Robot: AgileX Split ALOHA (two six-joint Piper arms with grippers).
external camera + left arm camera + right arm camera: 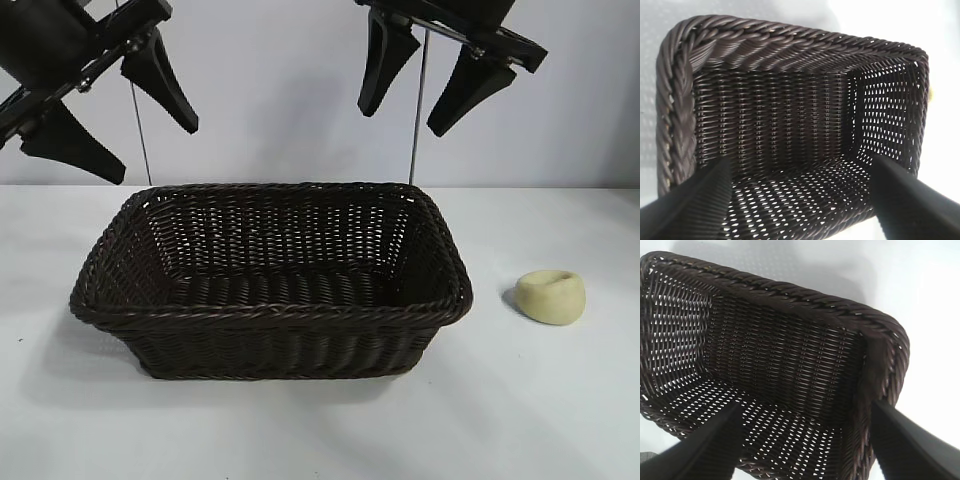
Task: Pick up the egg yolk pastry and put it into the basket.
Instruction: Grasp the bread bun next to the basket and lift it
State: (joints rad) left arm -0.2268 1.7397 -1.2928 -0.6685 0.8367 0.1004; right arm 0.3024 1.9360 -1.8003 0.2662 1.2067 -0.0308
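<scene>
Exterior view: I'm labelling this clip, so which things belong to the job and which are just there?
Job:
egg yolk pastry, on the table right of the basket
basket, empty
right gripper, open, raised

Not in use:
left gripper, open, raised
table

Bright even light, soft shadow left of the basket (pixel 270 275) on the tabletop (pixel 560 400), wrist-view fingers (pixel 690 207) blurred, white glare

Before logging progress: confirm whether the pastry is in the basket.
No, the pastry lies on the table right of the basket.
</scene>
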